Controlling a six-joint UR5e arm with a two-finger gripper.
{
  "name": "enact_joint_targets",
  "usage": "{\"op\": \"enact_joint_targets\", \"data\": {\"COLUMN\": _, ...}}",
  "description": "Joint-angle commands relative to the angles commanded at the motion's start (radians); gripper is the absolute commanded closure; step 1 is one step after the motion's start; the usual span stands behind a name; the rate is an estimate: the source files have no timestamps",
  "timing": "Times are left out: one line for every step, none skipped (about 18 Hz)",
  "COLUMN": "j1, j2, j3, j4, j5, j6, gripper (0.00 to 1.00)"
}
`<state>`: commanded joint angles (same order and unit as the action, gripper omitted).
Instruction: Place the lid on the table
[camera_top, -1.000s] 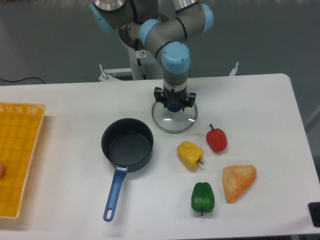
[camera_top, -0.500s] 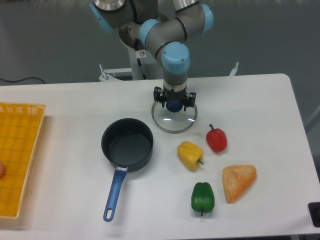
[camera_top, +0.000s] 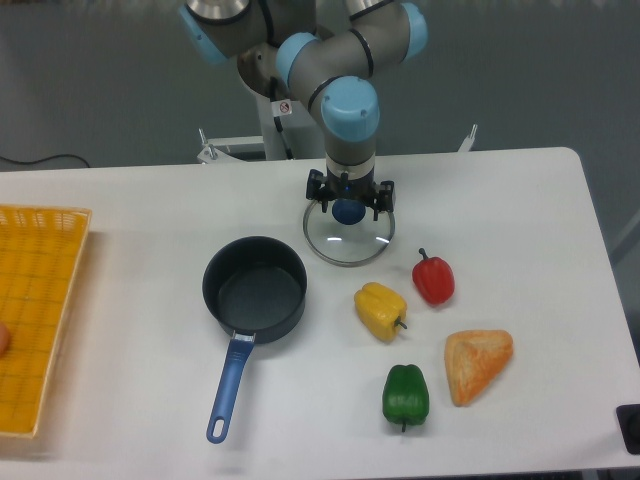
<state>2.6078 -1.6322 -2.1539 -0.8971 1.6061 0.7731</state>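
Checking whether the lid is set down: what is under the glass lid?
Through the round transparent glass lid, only the white tabletop shows. Its blue knob shows between the open gripper jaws, which stand clear of it.

arm comes in from top centre of the view, grey links w/ light-blue joint caps, folded over itself near the base. last wrist joint points straight down, blue cap facing the camera. gripper (camera_top: 348, 203) hangs vertical below it, black body, two short fingers, one each side. fingers (camera_top: 318, 192) look parted, sitting either side of a blue knob w/ small gaps showing, so jaws seem spread rather than clamped. whether the tips touch anything beneath them can't be made out from this angle. no tilt visible in the wrist.
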Motion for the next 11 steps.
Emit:
{"op": "enact_joint_targets", "data": {"j1": 0.0, "j2": 0.006, "j3": 0.021, "j4": -0.026, "j5": -0.002, "j6": 0.002, "gripper": 0.0}}
{"op": "enact_joint_targets", "data": {"j1": 0.0, "j2": 0.006, "j3": 0.047, "j4": -0.054, "j5": 0.002, "j6": 0.003, "gripper": 0.0}}
{"op": "enact_joint_targets", "data": {"j1": -0.002, "j2": 0.006, "j3": 0.077, "j4": -0.083, "j5": 0.0, "j6": 0.003, "gripper": 0.0}}
{"op": "enact_joint_targets", "data": {"j1": -0.003, "j2": 0.005, "j3": 0.107, "j4": -0.109, "j5": -0.003, "j6": 0.005, "gripper": 0.0}}
{"op": "enact_joint_targets", "data": {"j1": -0.011, "j2": 0.003, "j3": 0.143, "j4": -0.13, "j5": -0.005, "j6": 0.006, "gripper": 0.0}}
{"op": "enact_joint_targets", "data": {"j1": -0.012, "j2": -0.003, "j3": 0.176, "j4": -0.15, "j5": -0.005, "j6": 0.006, "gripper": 0.0}}
{"op": "enact_joint_targets", "data": {"j1": -0.012, "j2": -0.008, "j3": 0.207, "j4": -0.167, "j5": -0.005, "j6": 0.006, "gripper": 0.0}}
{"op": "enact_joint_targets", "data": {"j1": -0.012, "j2": -0.009, "j3": 0.236, "j4": -0.184, "j5": -0.003, "j6": 0.006, "gripper": 0.0}}
{"op": "enact_joint_targets", "data": {"j1": -0.015, "j2": -0.017, "j3": 0.262, "j4": -0.209, "j5": -0.003, "j6": 0.006, "gripper": 0.0}}
{"op": "enact_joint_targets", "data": {"j1": -0.018, "j2": -0.037, "j3": 0.288, "j4": -0.23, "j5": -0.002, "j6": 0.006, "gripper": 0.0}}
{"op": "enact_joint_targets", "data": {"j1": -0.02, "j2": -0.058, "j3": 0.316, "j4": -0.252, "j5": -0.003, "j6": 0.008, "gripper": 0.0}}
